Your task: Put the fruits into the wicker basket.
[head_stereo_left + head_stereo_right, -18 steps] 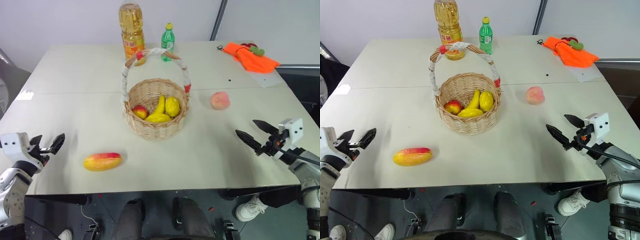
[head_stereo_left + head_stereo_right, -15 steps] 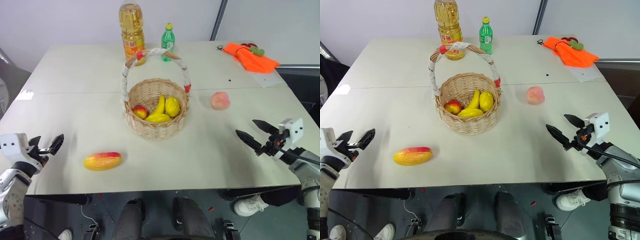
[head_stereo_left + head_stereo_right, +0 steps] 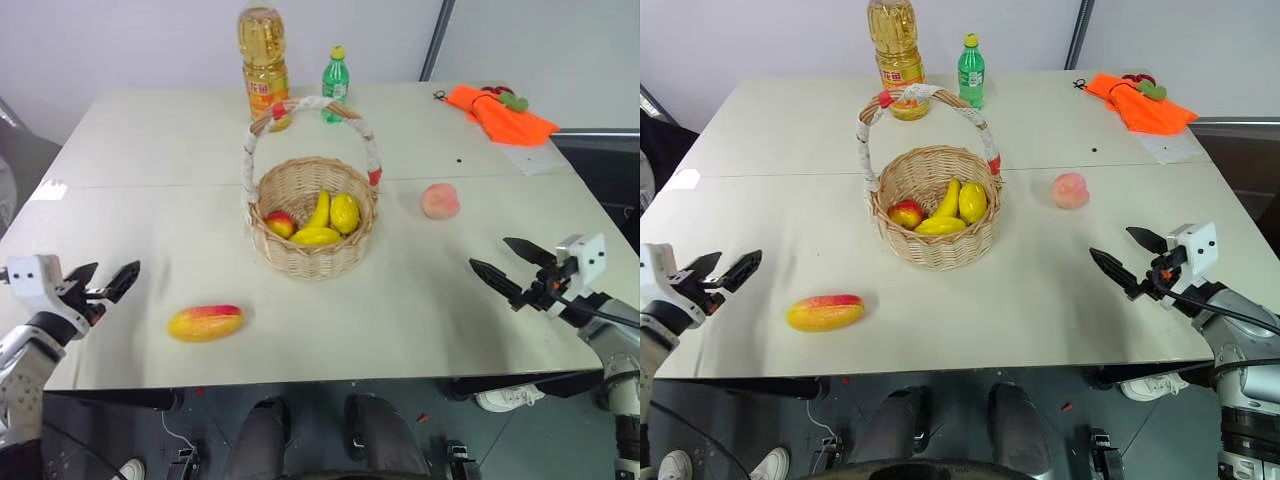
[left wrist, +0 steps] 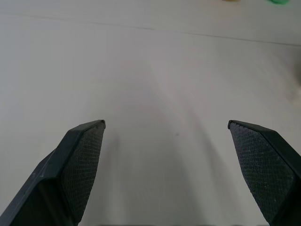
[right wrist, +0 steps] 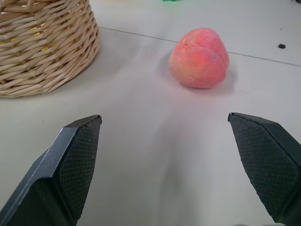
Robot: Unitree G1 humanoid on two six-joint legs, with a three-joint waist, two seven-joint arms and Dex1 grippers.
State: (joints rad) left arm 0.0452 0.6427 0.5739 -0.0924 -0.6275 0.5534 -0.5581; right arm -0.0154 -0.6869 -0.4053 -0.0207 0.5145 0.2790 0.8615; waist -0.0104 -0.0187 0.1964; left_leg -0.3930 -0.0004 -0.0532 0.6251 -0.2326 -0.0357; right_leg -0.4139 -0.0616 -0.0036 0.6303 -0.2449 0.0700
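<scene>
Elongated yellow-and-red mango [image 3: 205, 323] lies flat on pale desk [image 3: 150, 150], near front edge, robot's left side. Long axis runs approx. left-right across desk, parallel to front edge; redder part along upper side, ends yellow. Well apart from round tan woven wicker basket [image 3: 312, 262], which stands upright at desk centre, arched white-wrapped handle w/ red ends overhead.

Round pinkish-orange peach [image 3: 440, 201] sits on desk to right of basket, near but not touching it. No clear long axis; cleft seen in right wrist view [image 5: 200, 57].

Inside basket: yellow banana [image 3: 319, 212], yellow lemon [image 3: 345, 212], small red-yellow apple [image 3: 280, 222].

Left end effector [image 3: 100, 282] hovers over front-left corner of desk, fingers apart, empty, pointing inward across desk, not touching mango. Right end effector [image 3: 510, 268] hovers over front-right part of desk, fingers apart, empty, pointing inward toward centre.

Back of desk: tall yellow oil bottle [image 3: 264, 62], small green bottle w/ yellow cap [image 3: 336, 82], orange cloth [image 3: 500, 112] at far right.

View differences: right wrist view gives basket's weave [image 5: 42, 47] and peach close up, between its spread pads [image 5: 77, 160]. Left wrist view shows bare desk surface past its own pads [image 4: 84, 160]. Head views give the full layout
</scene>
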